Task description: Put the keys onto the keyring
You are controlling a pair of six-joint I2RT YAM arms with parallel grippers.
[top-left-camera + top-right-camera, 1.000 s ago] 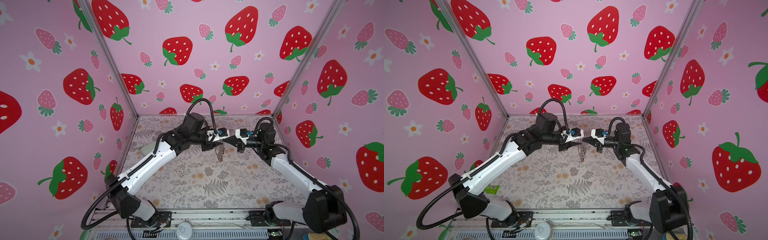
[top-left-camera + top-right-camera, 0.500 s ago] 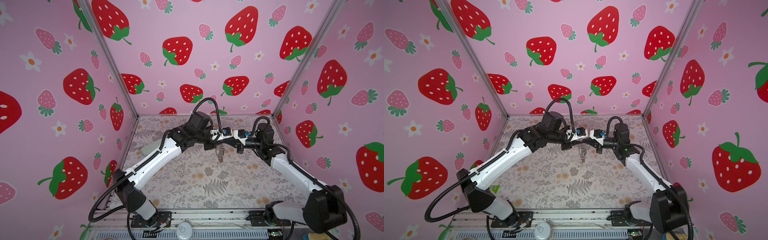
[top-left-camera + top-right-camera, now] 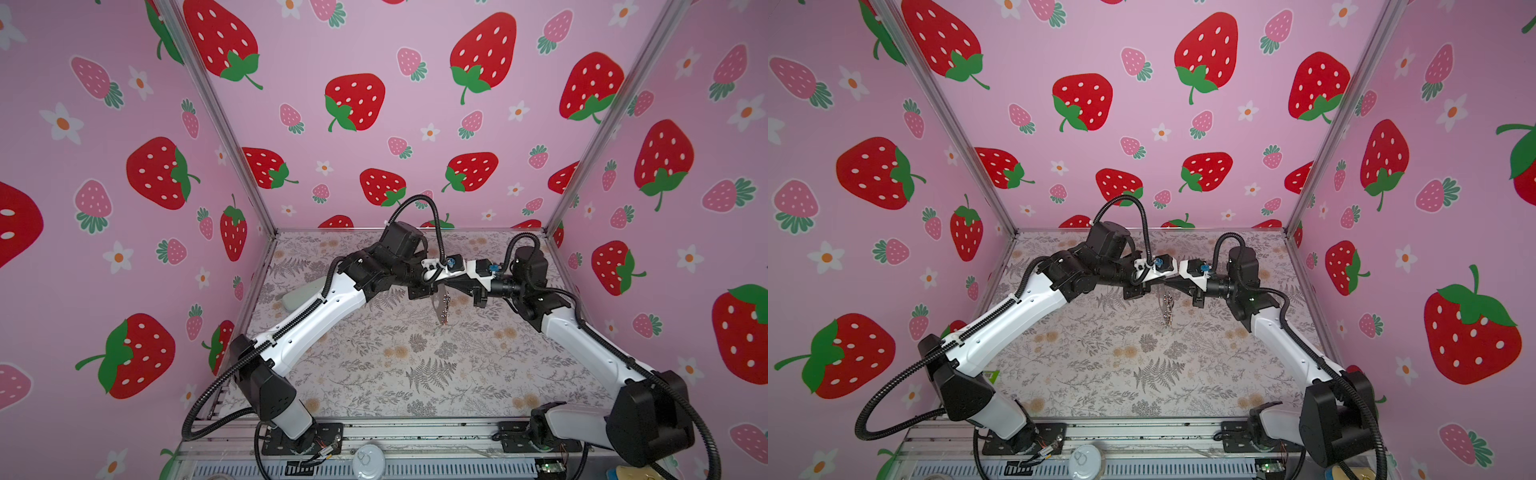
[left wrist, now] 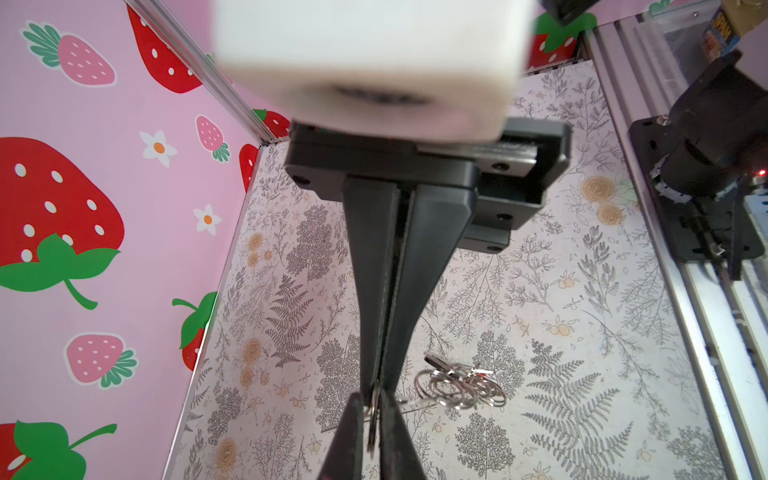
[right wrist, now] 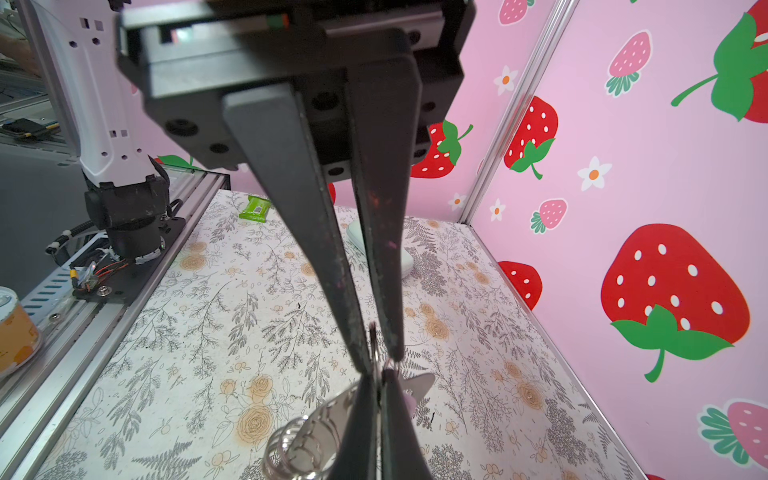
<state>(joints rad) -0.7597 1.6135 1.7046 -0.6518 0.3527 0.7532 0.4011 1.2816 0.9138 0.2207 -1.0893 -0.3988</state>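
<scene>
Left wrist view shows left tool [image 4: 379,384] and right tool [image 4: 372,397] clamped on thin silvery keyring [image 4: 374,424]; both top views show only dangling keys [image 3: 442,306] [image 3: 1168,309].

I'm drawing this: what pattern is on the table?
Grey ferns and pale orange flowers on the white table, clearest in the left wrist view.

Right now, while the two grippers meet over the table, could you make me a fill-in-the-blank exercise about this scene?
1. The left gripper and the right gripper are both ____ on one thin ring.
2. The small packet on the table is ____.
3. The pale case lies on the ____ arm's side.
4. The walls show red and pink ____.
Missing words: shut, green, left, strawberries.
</scene>
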